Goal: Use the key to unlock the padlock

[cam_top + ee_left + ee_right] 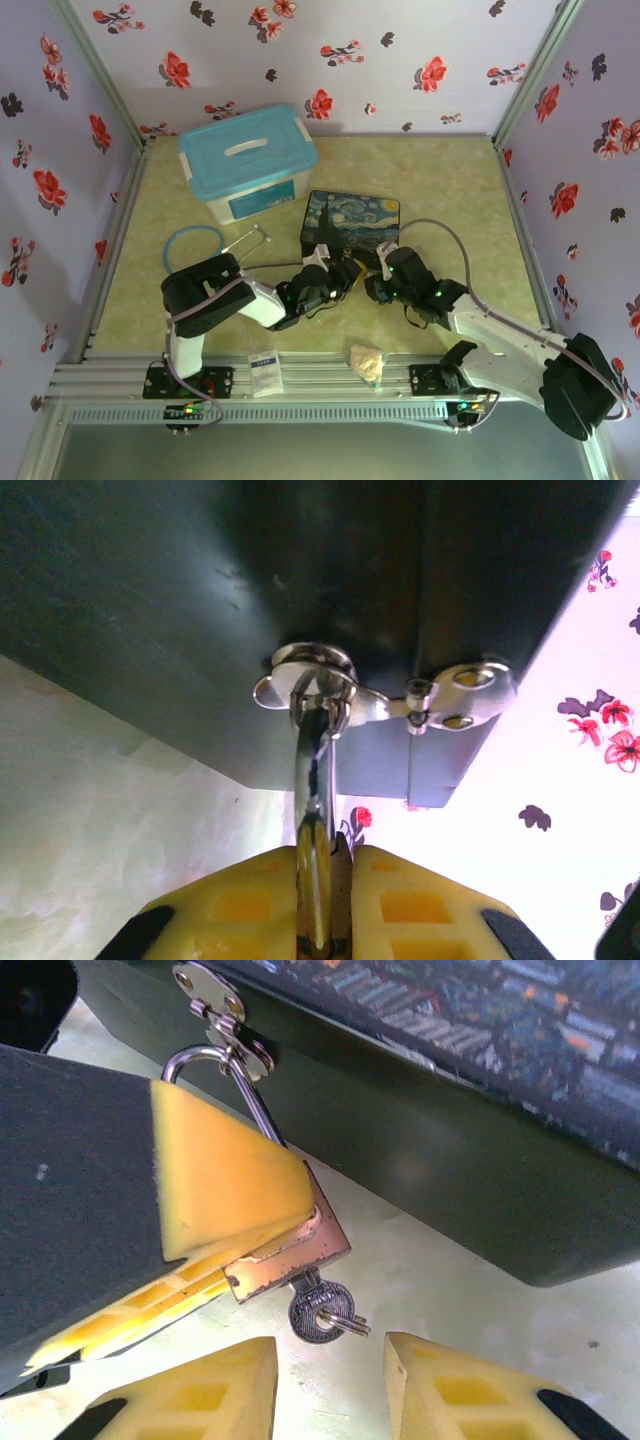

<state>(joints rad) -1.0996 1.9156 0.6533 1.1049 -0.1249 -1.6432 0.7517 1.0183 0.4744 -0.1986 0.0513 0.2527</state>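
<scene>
Pretty cramped at the front of the painted box [350, 218]. The padlock [290, 1260] hangs by its shackle [315, 770] from the clasp [440, 692] on the box's dark front wall, tilted out over the counter [450, 190]. The left end effector [325, 865] is clamped tight on the padlock body, one yellow finger [220, 1180] on each flat side. So on that side there's basically no gap between arm, lock and box wall.

The key [318, 1312] sits in the bottom of the padlock, with its round head and little ring poking down just above the counter. The right end effector [330, 1360] is partly open and holding nothing. Its two fingertips sit just short of the key head, one to each side, not touching it. The bit of bare counter under the key looks like the only free room there.

Farther out there's more space. It's open green counter right of the box up to the flowered walls [400, 60]. A blue-lidded bin [248, 160] sits back left, touching or nearly touching the box corner, and a blue hoop [193, 245] lies near the left arm. On the metal rail [320, 385] at the near edge sit a white packet [265, 372] and a crumpled beige wrapper [367, 360], well clear of the lock.
</scene>
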